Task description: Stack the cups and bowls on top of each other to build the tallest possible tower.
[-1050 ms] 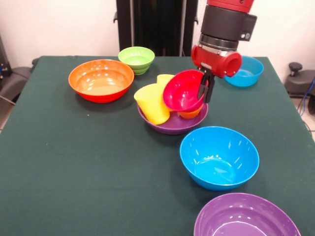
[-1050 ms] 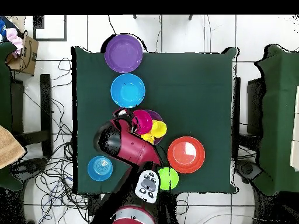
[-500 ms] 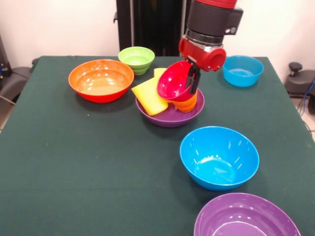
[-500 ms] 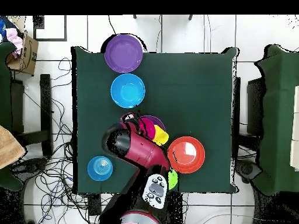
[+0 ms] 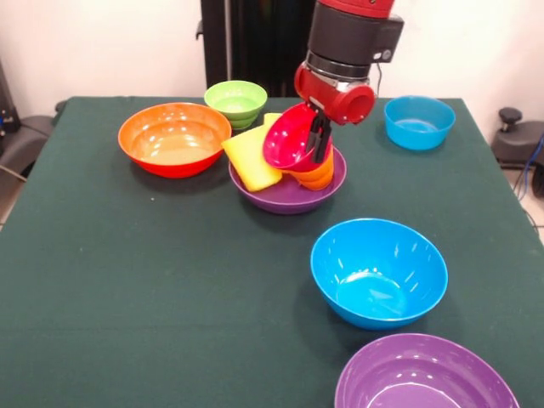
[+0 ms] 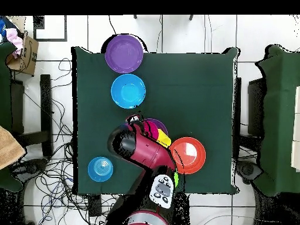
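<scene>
While my gripper (image 5: 320, 136) sits upper centre of the front view, its fingers are clamped on the rim of the red bowl (image 5: 289, 141), held tilted. The bowl rests against an orange cup (image 5: 316, 176) inside the purple bowl (image 5: 285, 195); a yellow cup (image 5: 250, 158) leans at its left.

Green table (image 5: 127, 280), cardboard box (image 6: 23, 51)
</scene>
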`<move>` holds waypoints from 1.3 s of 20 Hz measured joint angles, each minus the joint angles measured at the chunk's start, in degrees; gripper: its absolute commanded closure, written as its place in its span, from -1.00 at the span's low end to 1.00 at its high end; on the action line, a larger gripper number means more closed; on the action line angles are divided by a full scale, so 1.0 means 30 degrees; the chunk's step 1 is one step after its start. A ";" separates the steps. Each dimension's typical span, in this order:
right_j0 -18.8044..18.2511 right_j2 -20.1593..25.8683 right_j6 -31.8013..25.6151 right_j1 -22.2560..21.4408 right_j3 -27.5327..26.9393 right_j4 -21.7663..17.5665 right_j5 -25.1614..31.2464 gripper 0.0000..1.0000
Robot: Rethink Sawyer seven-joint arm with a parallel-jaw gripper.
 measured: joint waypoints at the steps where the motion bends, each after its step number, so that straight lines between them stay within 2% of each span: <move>1: -0.0075 -0.0003 0.0000 0.0037 0.0000 -0.0059 -0.0080 1.00; 7: -0.0347 -0.0003 0.0000 0.0598 0.0008 -0.0138 -0.0856 1.00; 15: -0.0434 0.0003 0.0000 0.1272 0.0223 -0.0323 -0.0923 1.00; 26: -0.0302 0.0151 0.0000 0.0850 0.1001 -0.0323 -0.0816 1.00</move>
